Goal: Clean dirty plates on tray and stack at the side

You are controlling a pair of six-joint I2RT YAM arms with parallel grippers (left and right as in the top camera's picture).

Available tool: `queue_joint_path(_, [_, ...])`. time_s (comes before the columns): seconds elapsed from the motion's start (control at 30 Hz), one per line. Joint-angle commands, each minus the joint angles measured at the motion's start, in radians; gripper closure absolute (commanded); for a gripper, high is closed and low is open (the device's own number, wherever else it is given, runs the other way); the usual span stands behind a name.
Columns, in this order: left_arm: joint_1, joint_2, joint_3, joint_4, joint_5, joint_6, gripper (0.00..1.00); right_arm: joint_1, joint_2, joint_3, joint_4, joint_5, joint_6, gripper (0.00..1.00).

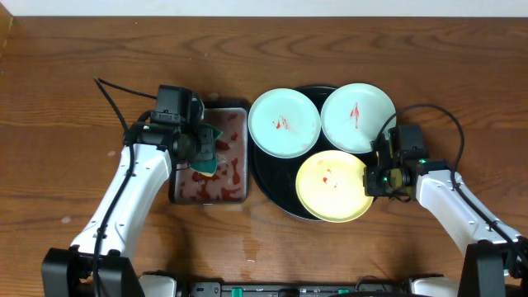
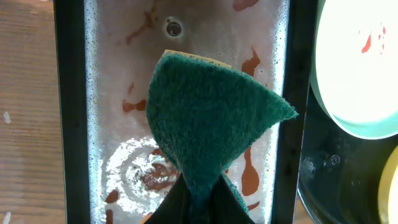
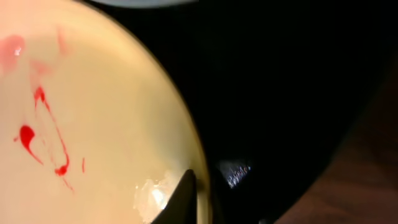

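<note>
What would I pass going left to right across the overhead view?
The stained metal pan → left mint plate → right mint plate. The yellow plate sits nearer, overlapping both, so it has no clear place.

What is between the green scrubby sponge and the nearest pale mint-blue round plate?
Only the red-stained rectangular metal pan: its floor and dark side wall separate the green sponge from the mint-blue plate, as overhead and left wrist views show.

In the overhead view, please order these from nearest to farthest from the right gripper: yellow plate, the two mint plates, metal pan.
1. Yellow plate, touching the right gripper, front.
2. Right mint plate, behind it.
3. Left mint plate, back centre.
4. Metal pan, far left.
</note>
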Motion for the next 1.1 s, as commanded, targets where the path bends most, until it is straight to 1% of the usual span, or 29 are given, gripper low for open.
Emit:
queue_joint_path(0.0, [0.000,-0.014,-0.004,-0.002,-0.001,-0.002,0.92,0.009,0.007,-0.006,0.010,-0.018,0.015,0.99])
queue_joint_path(0.07, [0.000,-0.014,-0.004,0.003,0.021,-0.029,0.93,0.009,0.007,-0.006,0.010,-0.032,0.015,0.99])
queue_joint_path(0.2, [-0.021,-0.014,-0.004,0.077,0.252,-0.029,0.93,0.010,0.007,-0.006,0.010,-0.032,0.015,0.99])
queue_joint_path(0.27, [-0.053,-0.014,-0.004,0.130,0.304,-0.053,0.93,0.010,0.007,-0.006,0.009,-0.032,0.015,0.99])
queue_joint_path(0.33, [-0.093,-0.014,-0.004,0.174,0.303,-0.098,0.93,0.010,0.007,-0.006,0.008,-0.032,0.015,0.99])
queue_joint_path(0.43, [-0.161,-0.013,-0.002,0.236,0.305,-0.230,0.93,0.010,0.007,-0.006,0.009,-0.032,0.015,0.99])
queue_joint_path(0.5, [-0.214,-0.003,0.018,0.246,0.314,-0.298,0.93,0.010,0.007,-0.006,0.009,-0.031,0.015,0.99])
queue_joint_path(0.73, [-0.385,0.092,0.137,0.248,0.311,-0.440,0.93,0.010,0.007,-0.006,0.008,-0.031,0.015,0.99])
queue_joint_path(0.87, [-0.487,0.167,0.151,0.328,0.300,-0.549,0.93,0.010,0.007,-0.006,0.004,-0.031,0.015,0.99])
queue_joint_path(1.0, [-0.565,0.238,0.151,0.354,0.213,-0.659,0.93,0.010,0.007,-0.006,-0.001,-0.031,0.015,0.99])
queue_joint_path(1.07, [-0.601,0.275,0.151,0.377,0.189,-0.681,0.93,0.010,0.007,-0.006,-0.002,-0.031,0.015,0.99])
